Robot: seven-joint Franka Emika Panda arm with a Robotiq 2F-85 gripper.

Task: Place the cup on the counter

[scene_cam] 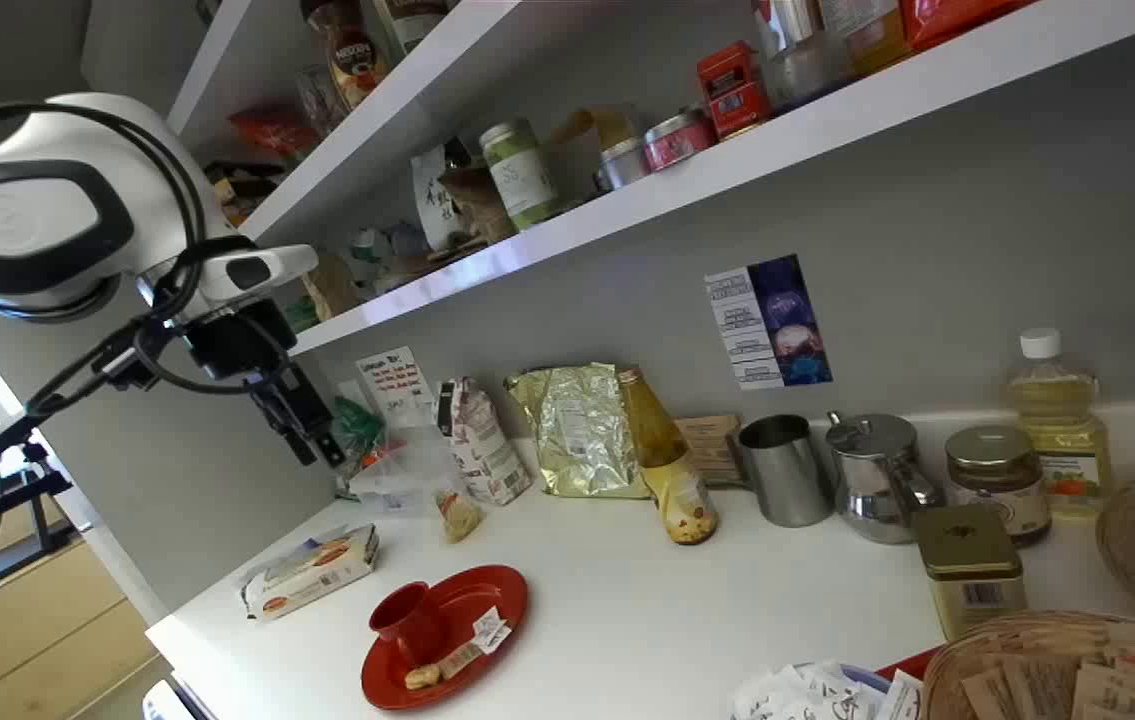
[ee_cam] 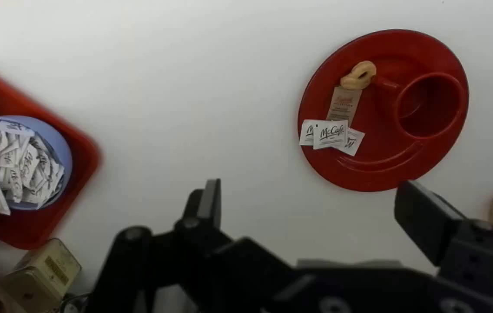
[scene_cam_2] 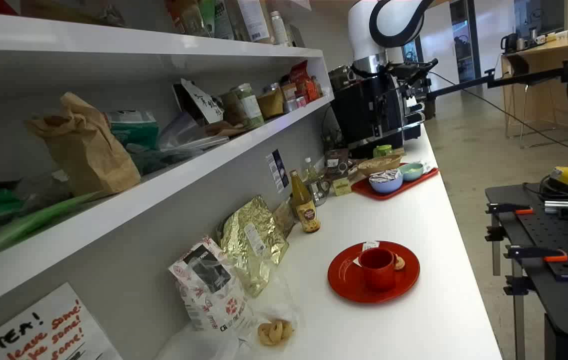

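Observation:
The cup is a red mug (scene_cam: 409, 622) standing upright on a red plate (scene_cam: 507, 592) on the white counter (scene_cam: 627, 610). The mug (scene_cam_2: 379, 272) and plate (scene_cam_2: 343, 280) also show in an exterior view. In the wrist view the mug (ee_cam: 431, 104) is on the right part of the plate (ee_cam: 372, 180), its handle towards a tan ring-shaped biscuit (ee_cam: 359, 76). Paper sachets (ee_cam: 331, 134) lie on the plate beside it. My gripper (ee_cam: 309, 184) is open and empty, high above the counter. In an exterior view the gripper (scene_cam: 317, 452) hangs above the plate's level, apart from the mug.
White wall shelves (scene_cam: 527, 255) with packets and jars overhang the counter's back. A bottle (scene_cam: 662, 460), gold bag (scene_cam: 577, 435) and metal jug (scene_cam: 787, 470) stand along the wall. A red tray (ee_cam: 85, 152) holds bowls. A flat packet (scene_cam: 317, 572) lies near the plate.

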